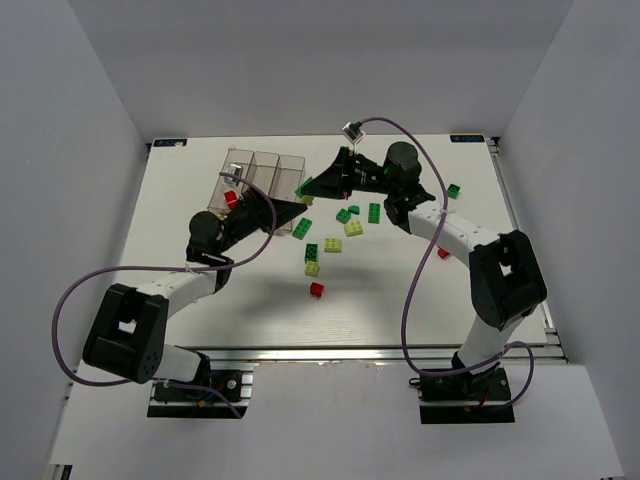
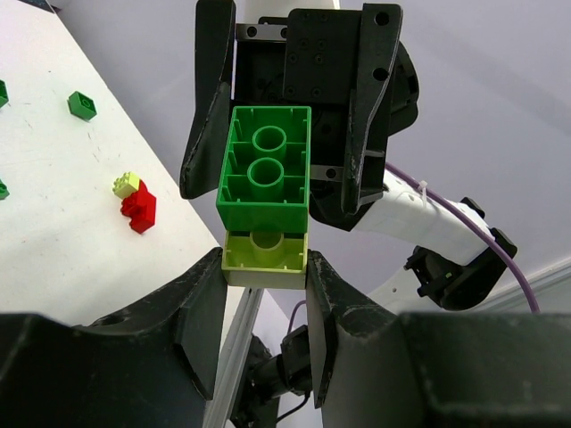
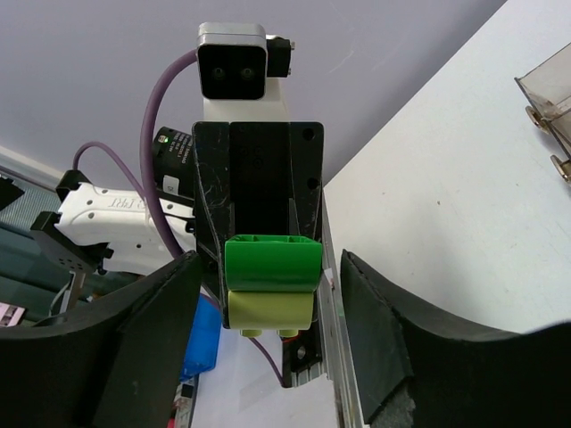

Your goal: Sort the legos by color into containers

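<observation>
The left arm (image 1: 170,290) and right arm (image 1: 455,232) reach inward, tips meeting. The left pincer (image 2: 264,276) clamps a pale brick (image 2: 265,260); the right pincer (image 3: 272,267) seems spread, not gripping.

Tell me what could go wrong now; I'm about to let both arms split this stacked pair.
The left gripper clamps only the pale yellow-green brick; the green brick holds on by its studs alone and could pop off and drop. The right gripper stands open around it, roughly centred.
</observation>
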